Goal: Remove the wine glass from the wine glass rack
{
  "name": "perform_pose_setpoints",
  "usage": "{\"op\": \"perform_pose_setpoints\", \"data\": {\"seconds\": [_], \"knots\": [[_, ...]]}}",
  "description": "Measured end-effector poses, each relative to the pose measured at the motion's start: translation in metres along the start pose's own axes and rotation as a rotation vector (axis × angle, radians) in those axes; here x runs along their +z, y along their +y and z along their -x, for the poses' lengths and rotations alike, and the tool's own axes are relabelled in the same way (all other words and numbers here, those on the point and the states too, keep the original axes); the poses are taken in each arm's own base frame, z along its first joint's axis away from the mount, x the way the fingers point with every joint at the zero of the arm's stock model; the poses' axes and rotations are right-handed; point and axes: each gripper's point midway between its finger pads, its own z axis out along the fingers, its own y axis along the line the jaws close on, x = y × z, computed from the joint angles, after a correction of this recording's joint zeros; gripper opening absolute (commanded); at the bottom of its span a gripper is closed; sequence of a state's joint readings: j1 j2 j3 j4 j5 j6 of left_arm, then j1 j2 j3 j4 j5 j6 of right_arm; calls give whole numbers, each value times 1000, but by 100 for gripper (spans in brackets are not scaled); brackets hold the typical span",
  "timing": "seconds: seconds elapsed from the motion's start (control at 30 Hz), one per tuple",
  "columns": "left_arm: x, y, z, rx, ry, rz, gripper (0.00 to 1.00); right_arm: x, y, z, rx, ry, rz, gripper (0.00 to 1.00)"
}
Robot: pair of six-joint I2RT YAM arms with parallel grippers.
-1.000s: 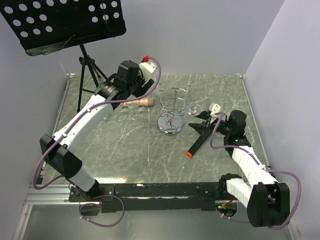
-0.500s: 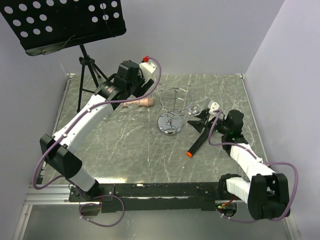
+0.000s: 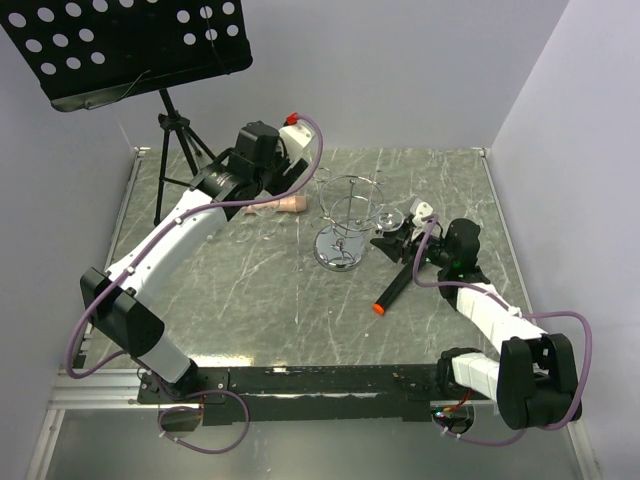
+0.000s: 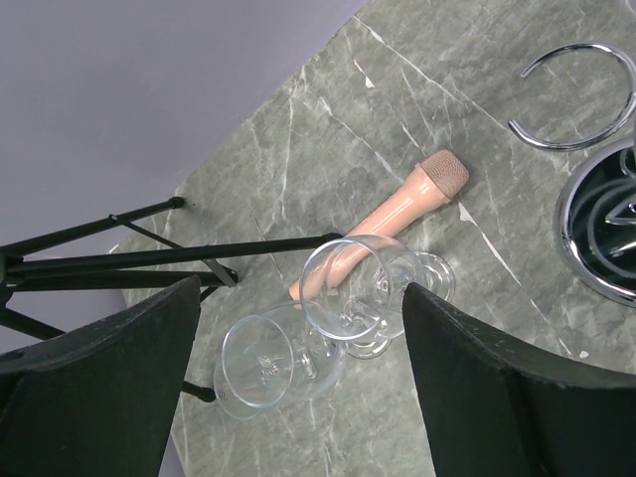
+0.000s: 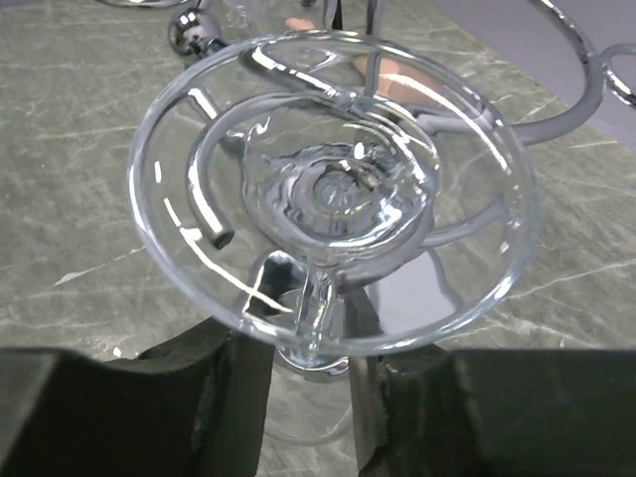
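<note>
The chrome wine glass rack (image 3: 341,214) stands mid-table on its round disc base. A clear wine glass (image 3: 388,218) hangs upside down from a wire arm on the rack's right side. In the right wrist view its foot (image 5: 333,189) rests on the curved wire and its stem (image 5: 316,308) drops between my fingers. My right gripper (image 5: 310,373) straddles the stem, with a narrow gap on each side. My left gripper (image 4: 300,298) hangs open over two other glasses (image 4: 273,363) on the table, holding nothing.
A peach microphone (image 4: 397,214) lies beside the two loose glasses. A black marker with an orange tip (image 3: 392,290) lies under my right arm. The black music stand (image 3: 130,45) and its tripod legs (image 4: 149,258) fill the back left corner.
My right gripper has moved left to the hanging glass and its jaws have narrowed around the stem. The left arm has not moved.
</note>
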State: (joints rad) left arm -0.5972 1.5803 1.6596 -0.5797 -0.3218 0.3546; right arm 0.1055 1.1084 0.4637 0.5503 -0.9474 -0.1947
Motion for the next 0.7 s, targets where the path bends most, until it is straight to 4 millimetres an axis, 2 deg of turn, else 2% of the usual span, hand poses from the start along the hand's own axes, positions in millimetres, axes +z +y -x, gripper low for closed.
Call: {"op": "perform_pose_setpoints", "data": {"seconds": [0.23,0.33,0.5,0.7], "knots": [[1,0,-1,1,3,-1,87,2,-5,6,17,-11,-22,14],[1,0,-1,0,3,0,87,3,-6,8,28,-9,-23,0],[2,2,-2,-4,6,3,87,-1,-3,12,73,14,-22,0],[3,4,1,-13,-12,5,86,-13,10,23,107,33,-23,0]]}}
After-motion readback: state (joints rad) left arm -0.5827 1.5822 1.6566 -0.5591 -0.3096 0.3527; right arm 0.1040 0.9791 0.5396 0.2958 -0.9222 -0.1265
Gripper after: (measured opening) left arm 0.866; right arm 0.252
